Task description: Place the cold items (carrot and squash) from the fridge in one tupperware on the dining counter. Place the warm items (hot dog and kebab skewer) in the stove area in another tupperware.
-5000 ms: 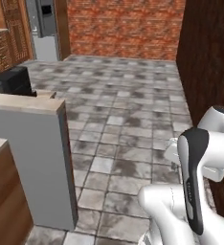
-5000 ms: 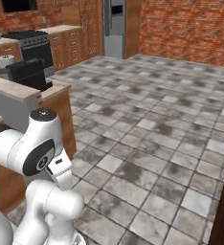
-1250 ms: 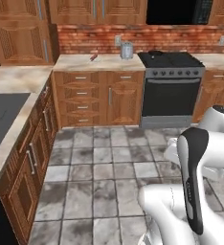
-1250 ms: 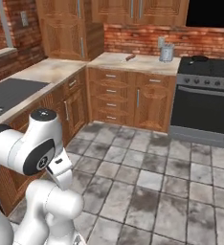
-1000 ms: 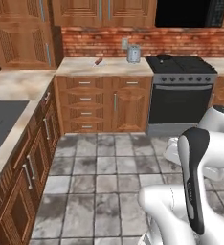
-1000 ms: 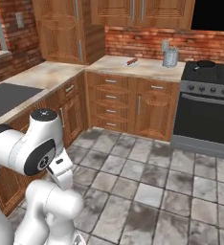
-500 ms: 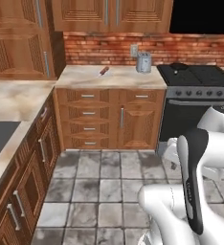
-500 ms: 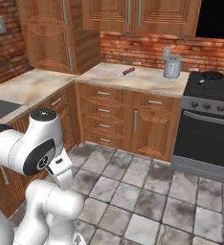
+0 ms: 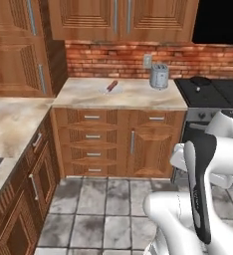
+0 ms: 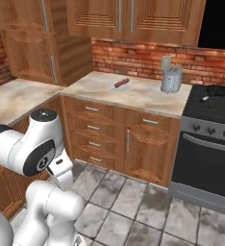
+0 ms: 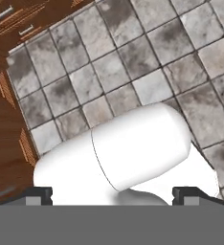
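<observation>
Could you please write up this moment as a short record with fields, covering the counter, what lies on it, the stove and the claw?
counter: marble-look counter over wooden drawers, brick wall behind
item on counter: reddish skewer-like item on a clear patch, near the middle; too small to identify for certain
appliance: metal toaster at the counter's right end, by the wall
stove: black stove right of the counter, dark pan on it
claw: claw open, holding nothing, pointing down at the tiled floor
task state: no item picked up yet
</observation>
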Tool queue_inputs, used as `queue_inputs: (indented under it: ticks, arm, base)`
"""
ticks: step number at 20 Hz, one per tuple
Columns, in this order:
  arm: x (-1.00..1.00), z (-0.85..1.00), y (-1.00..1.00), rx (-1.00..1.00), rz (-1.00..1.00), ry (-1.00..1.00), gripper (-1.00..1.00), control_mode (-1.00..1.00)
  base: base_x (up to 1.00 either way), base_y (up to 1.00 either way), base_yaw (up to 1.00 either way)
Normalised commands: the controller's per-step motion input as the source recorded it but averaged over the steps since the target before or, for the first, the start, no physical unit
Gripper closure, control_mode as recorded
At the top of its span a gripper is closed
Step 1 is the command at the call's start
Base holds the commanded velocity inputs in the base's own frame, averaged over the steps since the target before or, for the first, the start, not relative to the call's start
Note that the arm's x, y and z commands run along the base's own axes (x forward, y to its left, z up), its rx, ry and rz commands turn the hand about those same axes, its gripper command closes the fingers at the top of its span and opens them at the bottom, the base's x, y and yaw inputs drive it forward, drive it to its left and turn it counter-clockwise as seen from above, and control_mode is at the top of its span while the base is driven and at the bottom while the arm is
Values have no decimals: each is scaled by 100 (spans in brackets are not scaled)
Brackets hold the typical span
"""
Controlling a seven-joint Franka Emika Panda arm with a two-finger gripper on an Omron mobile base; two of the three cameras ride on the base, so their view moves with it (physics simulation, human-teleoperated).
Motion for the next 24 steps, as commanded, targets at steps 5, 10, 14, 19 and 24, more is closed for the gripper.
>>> queue_inputs:
  ticks: [5,10,14,19,24]
  arm:
    - [0,0,0,0,0,0,-100,100]
    - [0,0,0,0,0,0,-100,100]
    - [0,0,0,0,0,0,-100,100]
    - [0,0,0,0,0,0,-100,100]
    - [0,0,0,0,0,0,-100,100]
  base:
    - [100,17,2]
    - [100,35,0]
    - [100,38,0]
    - [100,32,0]
    - [100,0,3]
